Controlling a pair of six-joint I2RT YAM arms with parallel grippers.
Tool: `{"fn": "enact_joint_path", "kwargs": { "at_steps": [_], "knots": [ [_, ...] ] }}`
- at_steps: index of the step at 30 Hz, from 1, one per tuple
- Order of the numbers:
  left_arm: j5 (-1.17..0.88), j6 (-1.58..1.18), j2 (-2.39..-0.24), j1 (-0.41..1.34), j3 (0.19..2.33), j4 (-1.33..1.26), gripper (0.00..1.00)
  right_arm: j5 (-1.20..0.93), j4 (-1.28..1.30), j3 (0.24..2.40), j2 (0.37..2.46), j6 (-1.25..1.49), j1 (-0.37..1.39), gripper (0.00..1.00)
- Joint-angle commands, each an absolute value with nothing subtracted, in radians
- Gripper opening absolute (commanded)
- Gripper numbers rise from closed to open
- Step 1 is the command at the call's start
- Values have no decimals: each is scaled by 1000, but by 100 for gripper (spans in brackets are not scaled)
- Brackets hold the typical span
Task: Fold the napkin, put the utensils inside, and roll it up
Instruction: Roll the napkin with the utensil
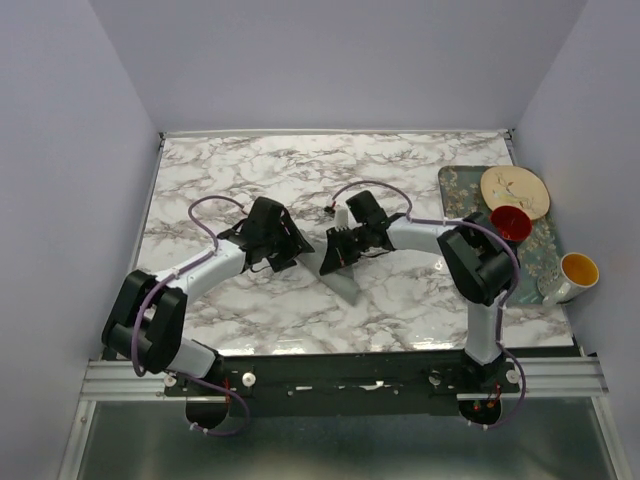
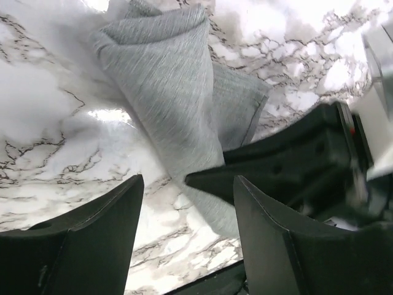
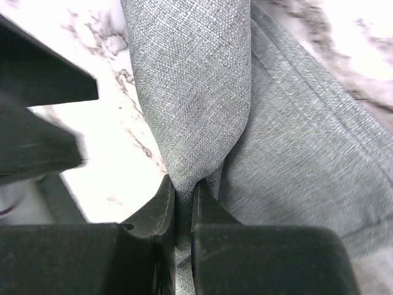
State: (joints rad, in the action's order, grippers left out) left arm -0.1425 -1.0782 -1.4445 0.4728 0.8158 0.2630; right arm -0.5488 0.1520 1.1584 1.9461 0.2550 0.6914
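The grey-green napkin (image 1: 347,283) lies folded into a narrow bundle at the table's middle. It also shows in the left wrist view (image 2: 166,86) and the right wrist view (image 3: 196,86). My right gripper (image 1: 334,252) (image 3: 183,194) is shut, pinching a fold of the napkin between its fingertips. My left gripper (image 1: 288,243) (image 2: 187,193) is open and empty just left of the napkin, with marble showing between its fingers. The right gripper's fingertip (image 2: 206,178) reaches across the napkin in the left wrist view. No utensils show in any view.
A floral grey tray (image 1: 457,183) stands at the right edge, holding a cream plate (image 1: 515,190) and a red cup (image 1: 510,222). A white mug with a yellow inside (image 1: 576,272) sits at its near end. Walls close the left, back and right sides.
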Motion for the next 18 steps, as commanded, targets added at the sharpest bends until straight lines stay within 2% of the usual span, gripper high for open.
{"fn": "enact_joint_path", "kwargs": {
  "at_steps": [1,5,10,15,18],
  "knots": [
    [-167,-1020,-1393,477,809,291,69,-955,127,1132,2083,288,572,9],
    [-124,-1012,-1345,495,807,299,73,-1034,133,1146,2124,281,532,10],
    [-183,-1054,-1472,526,810,212,73,-1115,176,1201,2193,275,512,14],
    [-184,-1058,-1616,529,836,181,72,-1112,222,1229,2201,244,506,21],
    [-157,-1072,-1638,529,828,170,69,-1016,361,1282,2163,161,509,25]
  ]
}}
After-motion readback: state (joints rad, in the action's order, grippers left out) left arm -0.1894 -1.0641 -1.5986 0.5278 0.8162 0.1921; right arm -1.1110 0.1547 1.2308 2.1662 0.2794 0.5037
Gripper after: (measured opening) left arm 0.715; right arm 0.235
